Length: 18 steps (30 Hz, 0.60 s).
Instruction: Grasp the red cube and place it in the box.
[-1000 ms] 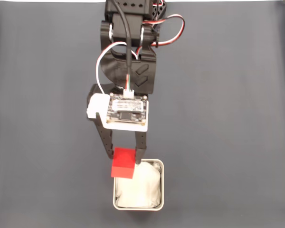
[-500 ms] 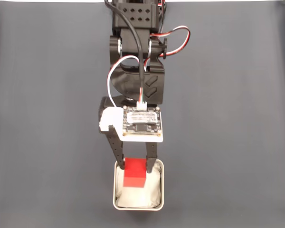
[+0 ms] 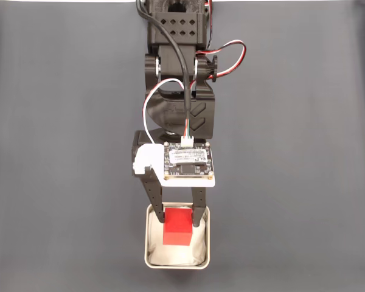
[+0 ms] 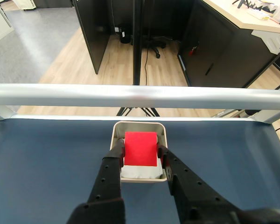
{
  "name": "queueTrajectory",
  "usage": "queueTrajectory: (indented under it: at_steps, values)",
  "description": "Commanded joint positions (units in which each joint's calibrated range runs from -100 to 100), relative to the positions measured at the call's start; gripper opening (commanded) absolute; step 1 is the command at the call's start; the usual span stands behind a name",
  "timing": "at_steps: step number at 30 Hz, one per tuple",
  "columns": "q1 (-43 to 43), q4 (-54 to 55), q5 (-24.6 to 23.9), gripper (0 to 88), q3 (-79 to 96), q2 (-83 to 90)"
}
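The fixed view is looking straight down on the desk (image 3: 304, 152) — the wrist view is riding close, facing forward; both are sharing the box (image 3: 208, 243) (image 4: 115, 130).

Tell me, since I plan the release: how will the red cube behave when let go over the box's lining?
The red cube has flat matte faces, so it likely won't roll and probably sits flat. The gripper pinches it without visible denting, suggesting it is stiff. The box has a wrinkly white lining, which may cushion it or tilt it slightly.
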<state>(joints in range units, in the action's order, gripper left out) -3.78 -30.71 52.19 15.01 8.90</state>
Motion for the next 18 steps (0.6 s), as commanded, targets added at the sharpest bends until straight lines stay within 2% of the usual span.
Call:
queueTrajectory:
  at_steps: [1,18]
  values:
    - [0.4,1.8,0.6,11.4,-2.4,0.2]
    - [0.2,3.4,0.6,11.7,-2.4,-1.4]
